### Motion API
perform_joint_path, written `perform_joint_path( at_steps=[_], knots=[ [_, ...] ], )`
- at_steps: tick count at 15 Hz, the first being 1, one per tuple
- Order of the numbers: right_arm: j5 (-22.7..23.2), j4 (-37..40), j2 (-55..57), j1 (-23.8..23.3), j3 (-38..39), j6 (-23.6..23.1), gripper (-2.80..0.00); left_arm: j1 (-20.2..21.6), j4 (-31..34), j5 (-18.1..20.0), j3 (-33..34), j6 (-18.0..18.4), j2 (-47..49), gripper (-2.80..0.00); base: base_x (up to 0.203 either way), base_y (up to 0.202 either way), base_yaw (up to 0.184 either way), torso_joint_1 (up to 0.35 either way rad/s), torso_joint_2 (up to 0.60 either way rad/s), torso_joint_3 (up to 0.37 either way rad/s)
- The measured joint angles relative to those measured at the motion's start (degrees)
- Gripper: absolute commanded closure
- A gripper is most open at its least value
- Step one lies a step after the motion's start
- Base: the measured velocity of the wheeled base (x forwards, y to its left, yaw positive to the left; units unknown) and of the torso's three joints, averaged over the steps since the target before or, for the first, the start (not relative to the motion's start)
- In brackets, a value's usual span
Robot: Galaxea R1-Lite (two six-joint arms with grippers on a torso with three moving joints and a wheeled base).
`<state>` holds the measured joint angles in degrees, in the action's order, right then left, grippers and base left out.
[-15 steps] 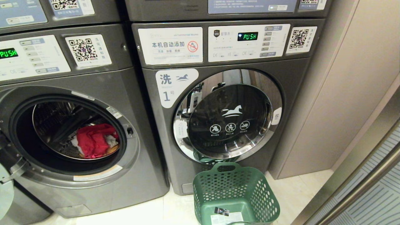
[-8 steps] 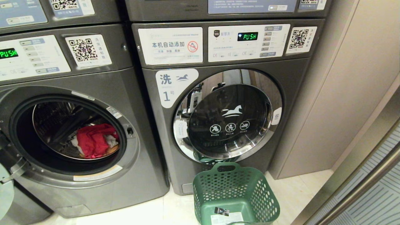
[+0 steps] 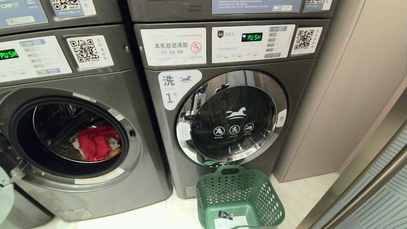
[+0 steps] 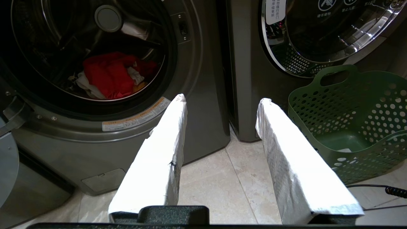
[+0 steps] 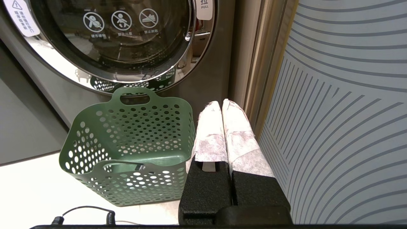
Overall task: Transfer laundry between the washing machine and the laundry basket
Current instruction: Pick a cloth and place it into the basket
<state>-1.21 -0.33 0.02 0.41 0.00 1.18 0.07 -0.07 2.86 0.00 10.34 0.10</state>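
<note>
The washing machine [image 3: 73, 79] on the left stands with its door open. In its drum lies the laundry [image 3: 95, 143]: a bright red garment with white and a little yellow-orange beside it, also seen in the left wrist view as laundry [image 4: 109, 74]. The green laundry basket [image 3: 238, 190] stands on the floor to the right and holds no clothes. My left gripper [image 4: 222, 99] hangs low over the floor tiles between machine and basket, open and holding nothing. My right gripper [image 5: 221, 102] is shut on nothing, just right of the basket [image 5: 127, 133]. Neither gripper shows in the head view.
The machine numbered 1 [image 3: 235, 124], door closed, stands right behind the basket. A beige wall panel [image 3: 349, 95] and a striped panel [image 5: 349, 127] close off the right side. The open door's edge [image 3: 4, 190] juts out at far left. A black cable [image 5: 82, 213] lies on the floor.
</note>
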Motion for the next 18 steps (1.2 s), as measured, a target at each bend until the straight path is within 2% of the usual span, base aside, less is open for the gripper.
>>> perform_joint_path(
  at_steps=[18],
  knots=[
    [0.10, 0.11, 0.00, 0.00, 0.00, -1.10, 0.00, 0.00, -0.09, 0.07, -0.02, -0.01, -0.02, 0.00, 0.000, 0.000, 0.000, 0.000, 0.00, 0.000]
  ],
)
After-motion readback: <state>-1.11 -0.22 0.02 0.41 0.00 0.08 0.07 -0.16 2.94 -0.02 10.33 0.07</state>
